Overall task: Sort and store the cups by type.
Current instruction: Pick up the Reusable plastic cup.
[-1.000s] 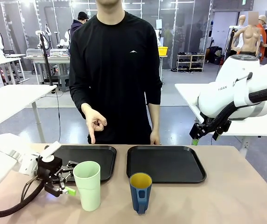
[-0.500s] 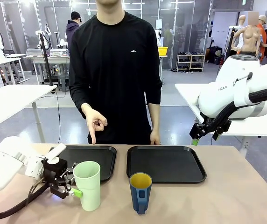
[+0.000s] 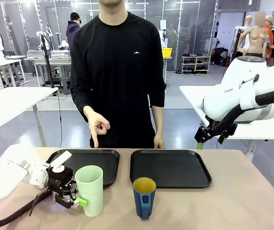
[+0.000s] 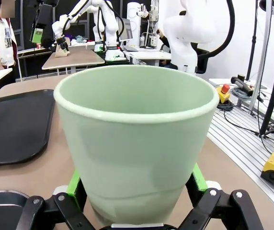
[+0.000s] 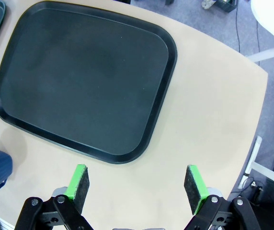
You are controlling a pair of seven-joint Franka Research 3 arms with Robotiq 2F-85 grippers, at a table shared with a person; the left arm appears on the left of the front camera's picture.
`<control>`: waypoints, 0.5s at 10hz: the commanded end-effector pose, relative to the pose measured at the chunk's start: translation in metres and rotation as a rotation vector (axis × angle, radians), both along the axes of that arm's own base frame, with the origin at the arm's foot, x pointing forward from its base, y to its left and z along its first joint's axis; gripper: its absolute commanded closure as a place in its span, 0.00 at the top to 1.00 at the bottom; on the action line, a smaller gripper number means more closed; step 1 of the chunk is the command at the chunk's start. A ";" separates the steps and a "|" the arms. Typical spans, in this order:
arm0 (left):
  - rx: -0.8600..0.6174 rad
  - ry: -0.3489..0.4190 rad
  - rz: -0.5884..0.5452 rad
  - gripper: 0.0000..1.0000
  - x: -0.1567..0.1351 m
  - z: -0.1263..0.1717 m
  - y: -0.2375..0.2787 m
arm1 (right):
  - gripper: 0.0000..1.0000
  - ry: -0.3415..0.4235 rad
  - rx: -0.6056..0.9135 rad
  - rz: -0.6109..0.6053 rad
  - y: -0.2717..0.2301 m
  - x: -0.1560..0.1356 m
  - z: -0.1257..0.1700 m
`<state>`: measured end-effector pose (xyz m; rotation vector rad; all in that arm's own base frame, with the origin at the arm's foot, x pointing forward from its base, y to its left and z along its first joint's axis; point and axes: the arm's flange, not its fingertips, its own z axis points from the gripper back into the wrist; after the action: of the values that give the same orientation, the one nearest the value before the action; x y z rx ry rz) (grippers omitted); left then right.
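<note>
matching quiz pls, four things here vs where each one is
1. tall pale mint-green plastic tumbler
2. short dark blue mug with yellow inside
3. right gripper
4. person's pointing hand

A. open, above the table, empty
B. between the left gripper's open pads
C. pointing down by the left black tray
D. free, before the right black tray

Pairs: 1-B, 2-D, 3-A, 4-C

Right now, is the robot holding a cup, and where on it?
Not yet, it seems. The left tool stands wide open around the lower part of the green tumbler. The right tool is open, holding nothing.
</note>
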<state>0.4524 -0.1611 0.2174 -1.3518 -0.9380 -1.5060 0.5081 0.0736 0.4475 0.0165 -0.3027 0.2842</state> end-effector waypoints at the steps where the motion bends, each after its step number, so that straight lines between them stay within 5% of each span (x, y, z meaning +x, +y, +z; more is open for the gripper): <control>1: -0.063 -0.027 -0.001 1.00 0.003 -0.006 -0.004 | 1.00 -0.010 0.005 -0.002 0.000 -0.001 0.000; 5: -0.076 -0.024 -0.025 1.00 0.005 -0.010 -0.009 | 1.00 -0.010 0.005 -0.002 0.000 -0.001 0.000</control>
<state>0.4601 -0.1683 0.2224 -1.3836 -0.9562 -1.5197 0.5081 0.0736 0.4475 0.0165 -0.3027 0.2842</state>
